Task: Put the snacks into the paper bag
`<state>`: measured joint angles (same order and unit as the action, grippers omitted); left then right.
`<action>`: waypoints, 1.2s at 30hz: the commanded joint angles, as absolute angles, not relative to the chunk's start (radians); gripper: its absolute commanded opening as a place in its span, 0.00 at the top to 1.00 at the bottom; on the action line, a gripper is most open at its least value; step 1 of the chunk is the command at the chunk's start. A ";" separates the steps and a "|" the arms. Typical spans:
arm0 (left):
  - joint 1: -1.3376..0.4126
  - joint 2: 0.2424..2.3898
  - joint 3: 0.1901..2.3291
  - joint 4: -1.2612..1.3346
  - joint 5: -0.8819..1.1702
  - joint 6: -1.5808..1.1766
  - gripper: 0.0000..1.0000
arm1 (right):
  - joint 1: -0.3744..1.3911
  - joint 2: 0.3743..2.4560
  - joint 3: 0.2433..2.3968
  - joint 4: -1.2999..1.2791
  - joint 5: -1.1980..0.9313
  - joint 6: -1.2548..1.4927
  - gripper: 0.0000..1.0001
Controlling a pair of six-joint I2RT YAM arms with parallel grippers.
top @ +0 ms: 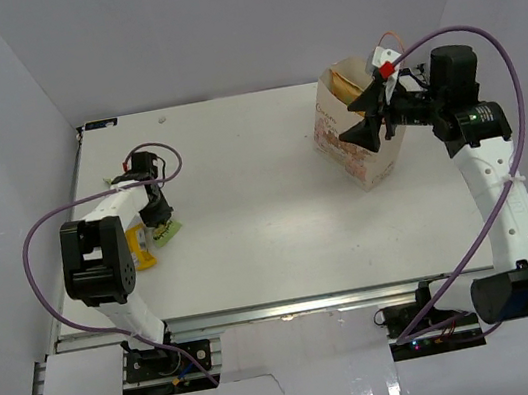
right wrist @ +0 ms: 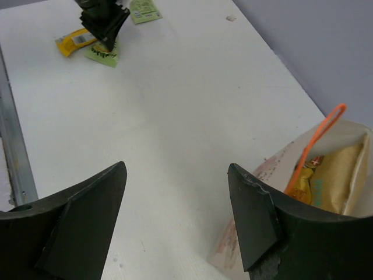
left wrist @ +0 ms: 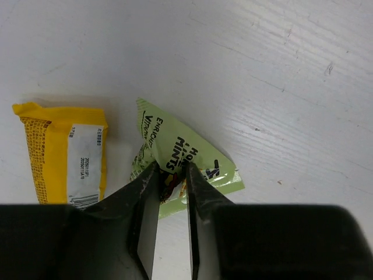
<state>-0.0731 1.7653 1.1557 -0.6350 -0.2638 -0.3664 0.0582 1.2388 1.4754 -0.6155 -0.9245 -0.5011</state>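
My left gripper [left wrist: 172, 172] is shut on the edge of a green mint packet [left wrist: 189, 153] that lies on the table; both also show in the top view, the gripper [top: 159, 223] over the packet [top: 171, 231]. A yellow packet [left wrist: 63, 153] lies just left of it [top: 139, 247]. The cream paper bag [top: 361, 141] stands at the far right with an orange loop handle [right wrist: 315, 144]. The tan-gold chip bag [right wrist: 339, 170] is inside it. My right gripper [right wrist: 175, 170] is open and empty, hovering high up by the bag.
A second pale green packet [right wrist: 144, 9] lies beyond the left gripper in the right wrist view. White walls enclose the table [top: 266, 207] on three sides. A metal rail [top: 283, 308] runs along the near edge.
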 commanded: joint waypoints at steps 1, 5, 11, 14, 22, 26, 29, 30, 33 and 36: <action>-0.067 1.729 1.137 -0.623 -0.204 -0.376 0.69 | 0.113 1.226 1.503 -0.646 -1.000 -0.514 0.24; -0.067 1.657 1.123 -0.579 -0.024 -0.380 0.88 | 0.205 1.218 1.477 -0.654 -0.986 -0.509 0.24; -0.075 1.465 0.957 -0.376 0.421 -0.455 0.99 | 0.455 1.227 1.284 -0.522 -0.844 -0.379 0.25; -0.101 1.369 0.844 -0.217 0.584 -0.498 0.99 | 0.521 1.287 1.236 -0.468 -0.764 -0.304 0.25; -0.288 1.281 0.671 0.087 0.752 -0.636 1.00 | 0.595 1.460 1.233 -0.264 -0.649 0.216 0.07; -0.325 1.272 0.660 0.135 0.729 -0.683 1.00 | 0.633 1.509 1.221 -0.242 -0.638 0.253 0.08; -0.342 1.270 0.681 0.137 0.719 -0.695 1.00 | 0.650 1.541 1.215 -0.262 -0.607 0.230 0.13; -0.345 1.269 0.687 0.137 0.719 -0.696 1.00 | 0.653 1.549 1.212 -0.264 -0.609 0.235 0.14; -0.354 1.273 0.712 0.137 0.718 -0.703 0.99 | 0.678 1.569 1.206 -0.261 -0.601 0.244 0.18; -0.364 1.284 0.730 0.138 0.718 -0.707 0.99 | 0.713 1.597 1.216 -0.258 -0.565 0.242 0.23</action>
<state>-0.3531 1.3106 0.6800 0.0982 0.7006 -0.6949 0.6868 1.5814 1.2125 -0.2943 -0.5991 0.2222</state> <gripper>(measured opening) 0.204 0.784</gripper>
